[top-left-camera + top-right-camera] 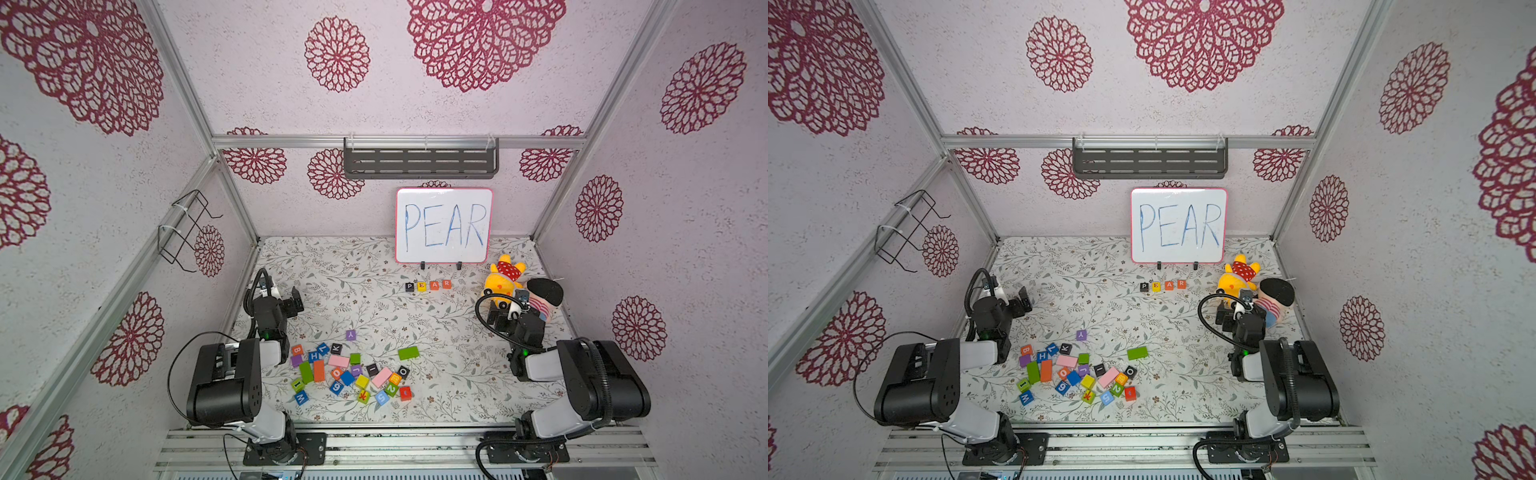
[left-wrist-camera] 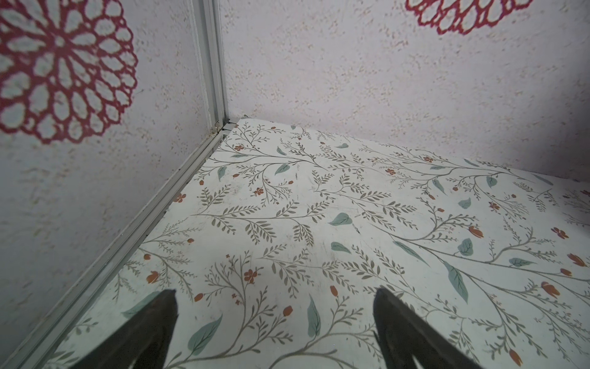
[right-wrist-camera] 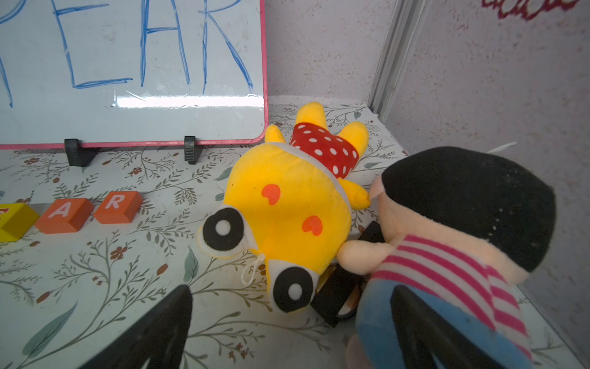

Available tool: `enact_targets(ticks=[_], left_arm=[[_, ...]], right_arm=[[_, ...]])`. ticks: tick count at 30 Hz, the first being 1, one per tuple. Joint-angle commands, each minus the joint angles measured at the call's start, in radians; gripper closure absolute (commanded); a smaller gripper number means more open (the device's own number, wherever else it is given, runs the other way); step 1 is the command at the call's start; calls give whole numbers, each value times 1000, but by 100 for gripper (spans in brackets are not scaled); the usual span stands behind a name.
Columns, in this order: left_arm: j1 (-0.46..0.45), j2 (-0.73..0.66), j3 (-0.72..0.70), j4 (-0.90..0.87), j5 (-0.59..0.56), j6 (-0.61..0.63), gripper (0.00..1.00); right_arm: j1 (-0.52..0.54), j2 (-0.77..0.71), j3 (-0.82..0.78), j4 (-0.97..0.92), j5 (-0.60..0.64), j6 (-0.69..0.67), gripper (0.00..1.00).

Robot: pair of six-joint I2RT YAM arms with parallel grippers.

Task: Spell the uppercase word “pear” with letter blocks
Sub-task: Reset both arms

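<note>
a lab test cell: aluminium frame point(image 1: 399, 142) around wallpapered panels point(image 1: 104, 174).

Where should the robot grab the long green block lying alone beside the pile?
Probably across its two long sides, at the middle, coming straight down. The green block lies flat on the table, apart from the pile, so both long sides are free, and its narrow width suits the jaws better than its length.

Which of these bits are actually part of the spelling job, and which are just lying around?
Job: P block, E block, A block, R block, whiteboard.
Lying about: leftover block pile, yellow plush, doll, wall shelf.
</note>
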Motion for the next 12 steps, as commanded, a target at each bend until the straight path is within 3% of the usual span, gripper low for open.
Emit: enact_targets(ticks=[1,12], left_arm=[[3,15,16,-17,16,7,2],[-3,-22,-26,20,13,9,2]], right_arm=[[-4,0,10,33,-1,9,1],[-5,-5,3,42,-5,13,1]])
